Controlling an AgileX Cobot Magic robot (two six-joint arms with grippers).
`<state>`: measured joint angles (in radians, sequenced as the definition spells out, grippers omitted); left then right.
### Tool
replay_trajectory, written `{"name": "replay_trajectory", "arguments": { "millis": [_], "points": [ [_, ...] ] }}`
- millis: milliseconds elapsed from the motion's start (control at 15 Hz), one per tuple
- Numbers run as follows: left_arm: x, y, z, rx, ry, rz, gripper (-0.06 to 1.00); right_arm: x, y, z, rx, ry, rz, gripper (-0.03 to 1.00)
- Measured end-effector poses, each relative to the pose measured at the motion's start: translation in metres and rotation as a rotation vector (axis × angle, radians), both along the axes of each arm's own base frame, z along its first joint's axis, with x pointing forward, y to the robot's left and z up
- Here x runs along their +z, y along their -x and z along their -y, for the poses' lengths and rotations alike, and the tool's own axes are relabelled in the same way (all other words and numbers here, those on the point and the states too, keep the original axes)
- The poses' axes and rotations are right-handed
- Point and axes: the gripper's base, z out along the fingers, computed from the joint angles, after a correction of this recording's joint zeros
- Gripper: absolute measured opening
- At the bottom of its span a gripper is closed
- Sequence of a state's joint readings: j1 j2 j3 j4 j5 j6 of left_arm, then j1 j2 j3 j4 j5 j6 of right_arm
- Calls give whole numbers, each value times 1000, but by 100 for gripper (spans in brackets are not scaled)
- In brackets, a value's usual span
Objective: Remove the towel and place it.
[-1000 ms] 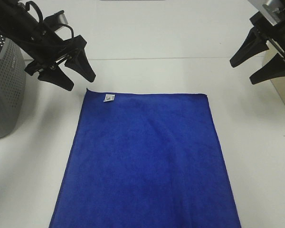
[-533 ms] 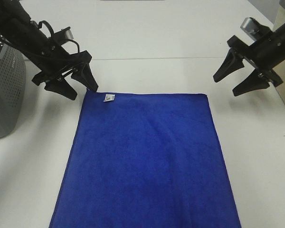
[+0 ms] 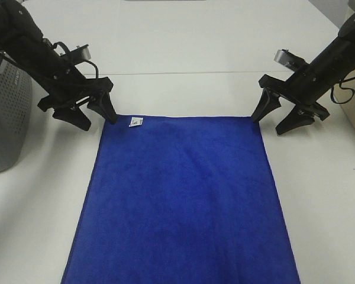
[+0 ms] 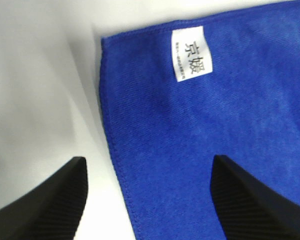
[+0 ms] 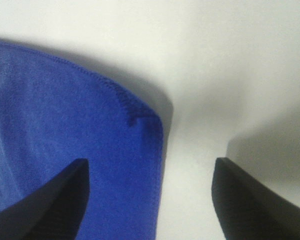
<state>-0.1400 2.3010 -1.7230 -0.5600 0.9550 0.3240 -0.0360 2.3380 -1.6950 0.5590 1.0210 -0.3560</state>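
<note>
Blue towel (image 3: 183, 201) lies flat on the white bench (image 3: 195, 47). Both far corners are straddled: the left fingers (image 3: 108, 111) are spread open around the corner with the white tag (image 4: 191, 54), and the right fingers (image 3: 261, 109) around the other one. Nothing's actually gripped.

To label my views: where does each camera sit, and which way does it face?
Exterior high: above the table, looking down on the towel, left gripper and right gripper.
Left wrist: on the left arm, facing a towel corner between its fingers.
Right wrist: on the right arm, facing another corner between its fingers.
Shared: the white tag, exterior high and left wrist.
</note>
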Motion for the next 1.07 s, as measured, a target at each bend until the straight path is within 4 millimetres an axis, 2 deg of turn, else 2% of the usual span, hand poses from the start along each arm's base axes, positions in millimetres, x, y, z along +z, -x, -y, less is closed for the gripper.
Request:
{"name": "replay_trajectory", "arguments": {
  "millis": [333,867,1000,1067],
  "points": [
    [-26,-3,-2,5,-33,-12,64,-9,-8,1,-6,13,11,68],
    [-28,-11,-1,4,-24,0,64,-15,-10,-2,-24,-21,-2,68],
    [-30,-11,1,13,-6,-8,64,-17,-10,-8,-18,-24,0,67],
    [-33,-11,10,15,18,-12,64,-19,-11,-15,-14,-37,-2,67]
  ]
}}
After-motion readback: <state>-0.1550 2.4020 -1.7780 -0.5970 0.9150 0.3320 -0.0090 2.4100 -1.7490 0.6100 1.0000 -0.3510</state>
